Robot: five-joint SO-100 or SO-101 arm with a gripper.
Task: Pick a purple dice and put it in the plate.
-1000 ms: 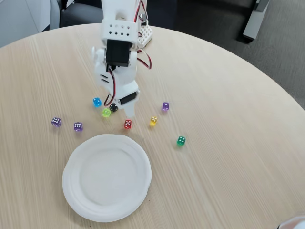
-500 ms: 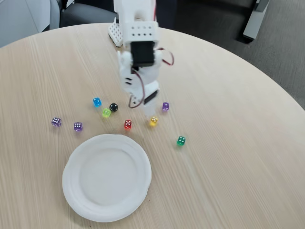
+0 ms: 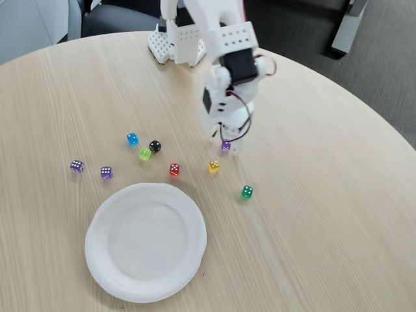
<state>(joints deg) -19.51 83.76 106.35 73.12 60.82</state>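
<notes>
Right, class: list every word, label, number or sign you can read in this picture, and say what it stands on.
No printed words, labels, brands or numerals can be read.
Purple dice at far left: white pips, too small to count surely.
Plate: plain white, no print.
Gripper: no marking to be read.

Pale wood-grain table (image 3: 312, 195), matt and smooth. Matt white plate (image 3: 146, 242), paper-like, faintly wavy at the rim. Above the plate, glossy translucent plastic: purple dice (image 3: 225, 145), green die (image 3: 247, 191). Matt white plastic arm (image 3: 224, 49).
</notes>
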